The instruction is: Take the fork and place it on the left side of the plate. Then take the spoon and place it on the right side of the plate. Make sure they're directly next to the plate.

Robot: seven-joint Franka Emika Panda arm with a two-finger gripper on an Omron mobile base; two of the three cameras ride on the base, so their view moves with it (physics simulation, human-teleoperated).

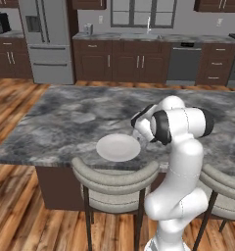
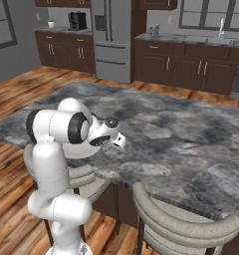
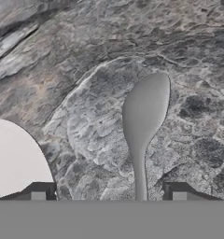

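Observation:
The spoon (image 3: 144,116) lies flat on the marble counter, its oval bowl pointing away from the hand and its thin handle running back between my fingertips. My gripper (image 3: 109,193) stands open just above it, the two dark fingertips (image 3: 39,191) wide apart and not touching the handle. The white plate (image 3: 16,158) curves in at the left of the hand view, a strip of counter between it and the spoon. From the left base the plate (image 1: 118,147) sits near the island's front edge, with my hand (image 1: 141,125) bent down at its right rim. The fork is out of view.
The grey marble island (image 1: 65,117) stretches wide behind the plate. Two padded chairs (image 1: 114,179) (image 1: 227,188) are tucked against its near edge, close to my arm. Cabinets and a fridge (image 1: 46,39) line the far wall.

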